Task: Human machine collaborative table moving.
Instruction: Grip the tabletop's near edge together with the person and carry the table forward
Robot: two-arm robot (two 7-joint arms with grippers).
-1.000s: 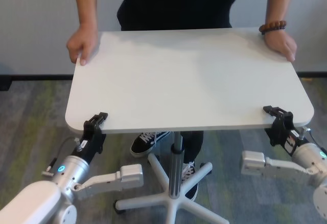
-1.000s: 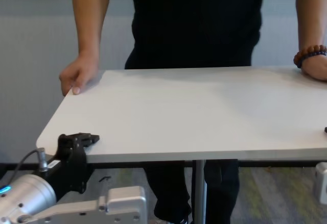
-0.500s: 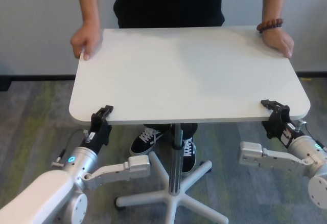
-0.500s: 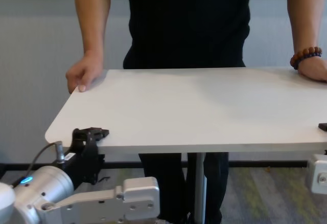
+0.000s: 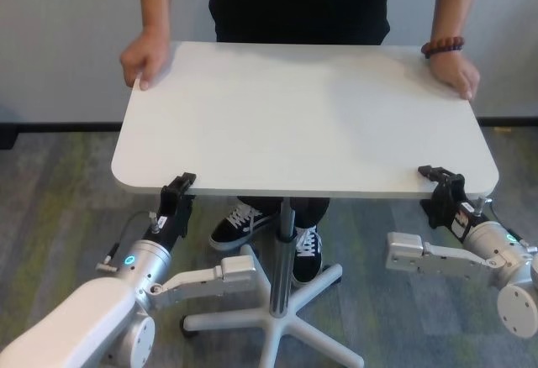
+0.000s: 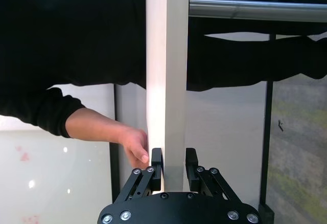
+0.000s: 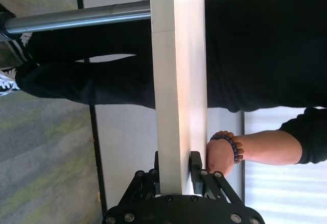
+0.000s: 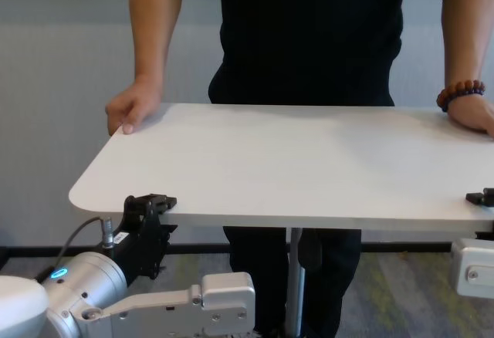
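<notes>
Count: one table (image 5: 303, 116), one human (image 5: 303, 2) with two hands on it, one bead bracelet (image 5: 443, 46), two sneakers, and two grippers, left gripper (image 5: 179, 193) and right gripper (image 5: 440, 181).

white table (image 5: 303, 116), black grippers — grey-green carpet (image 5: 50, 217)

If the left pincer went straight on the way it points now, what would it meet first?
The left pincer is already shut on the table edge, so it would push into the tabletop itself. Farther along that line, probably, is the person's hand.
</notes>
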